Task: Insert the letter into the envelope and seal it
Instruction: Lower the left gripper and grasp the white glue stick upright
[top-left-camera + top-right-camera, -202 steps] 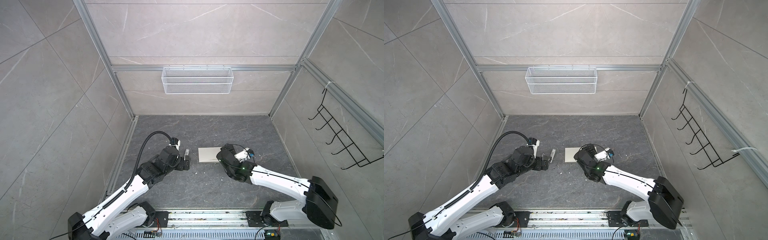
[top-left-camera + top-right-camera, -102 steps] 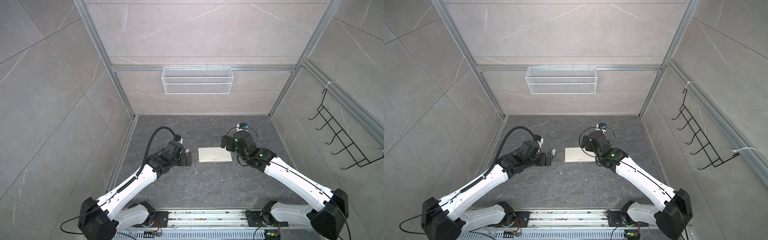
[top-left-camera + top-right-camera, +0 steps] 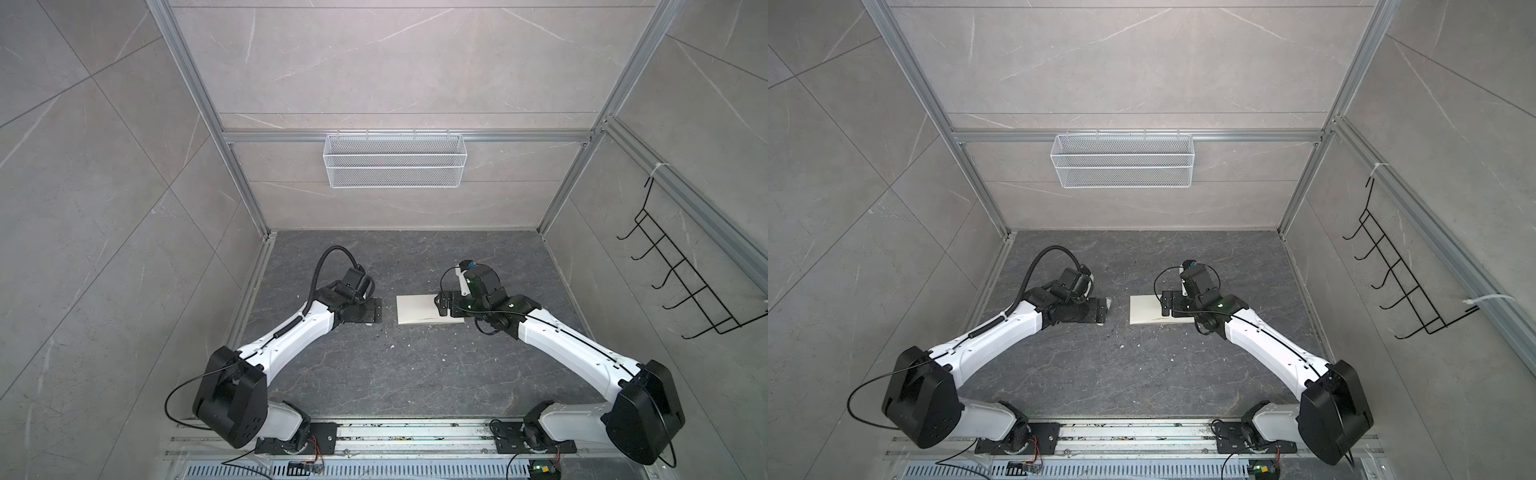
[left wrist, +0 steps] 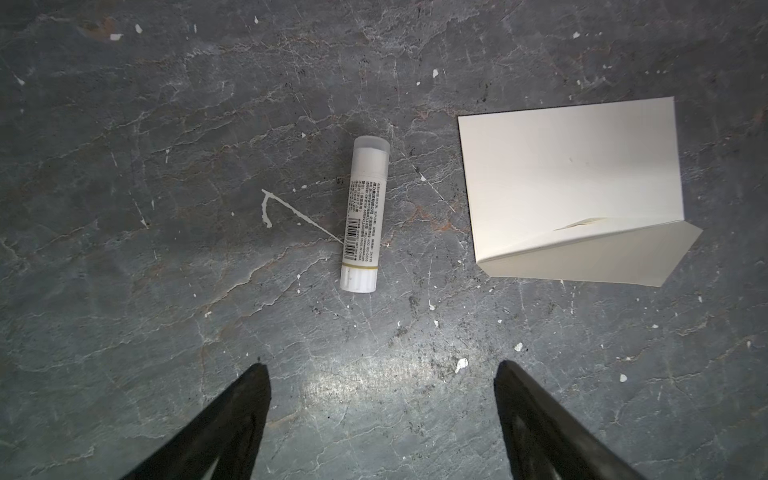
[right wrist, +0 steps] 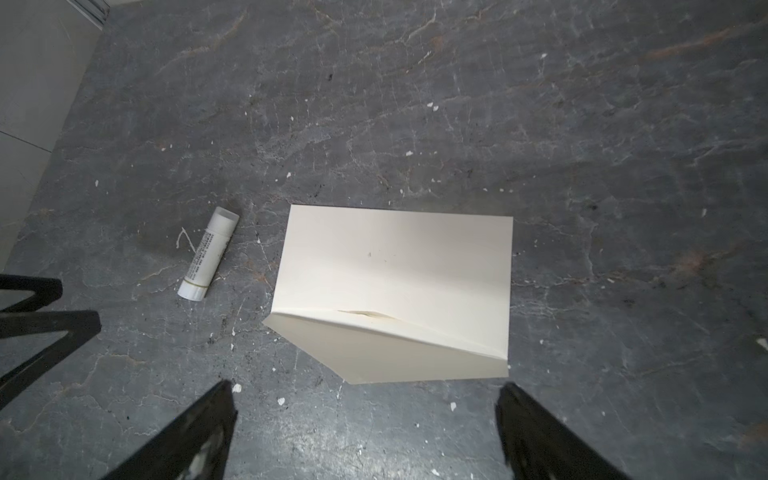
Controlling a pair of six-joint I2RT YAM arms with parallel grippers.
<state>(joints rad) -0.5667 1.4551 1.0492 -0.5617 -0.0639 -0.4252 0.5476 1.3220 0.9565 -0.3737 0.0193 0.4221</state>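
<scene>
Altogether one envelope [image 5: 395,270], one glue stick [image 4: 365,216] — left hand [image 4: 382,365], right hand [image 5: 365,384], both spread.

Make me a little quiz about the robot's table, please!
1. True or false: the left gripper is holding the glue stick.
2. What colour is the envelope? A cream-white, B red, C blue.
3. Fill in: the right gripper has its jaws ____.
Key: 1 false, the stick lies loose on the table; 2 A; 3 open.
</scene>
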